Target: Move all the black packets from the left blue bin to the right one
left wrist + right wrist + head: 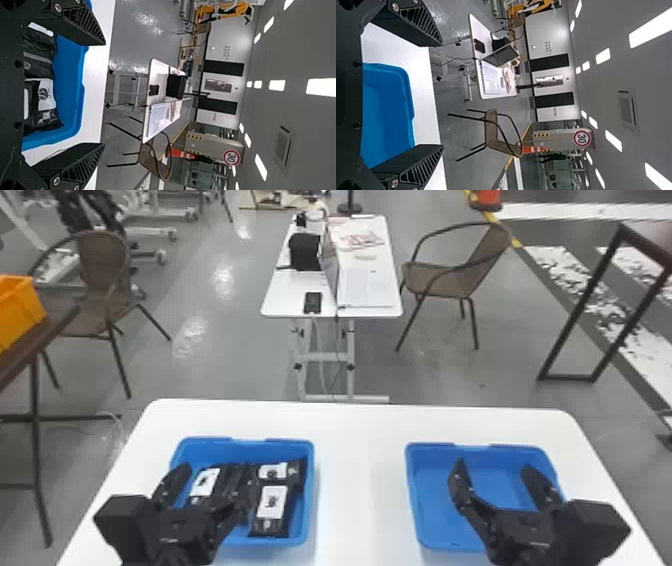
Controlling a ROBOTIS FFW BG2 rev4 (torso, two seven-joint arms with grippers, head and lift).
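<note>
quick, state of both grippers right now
Left gripper: open, holding nothing, at the left blue bin.
Right gripper: open, holding nothing, at the right blue bin.

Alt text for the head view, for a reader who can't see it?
Black packets lie in the left blue bin on a white table, under the open left gripper; the right gripper, also open, is over the right blue bin.

The blue bins (430, 495) look smooth plastic, the black packets (270, 526) creased, faintly shiny film.
</note>
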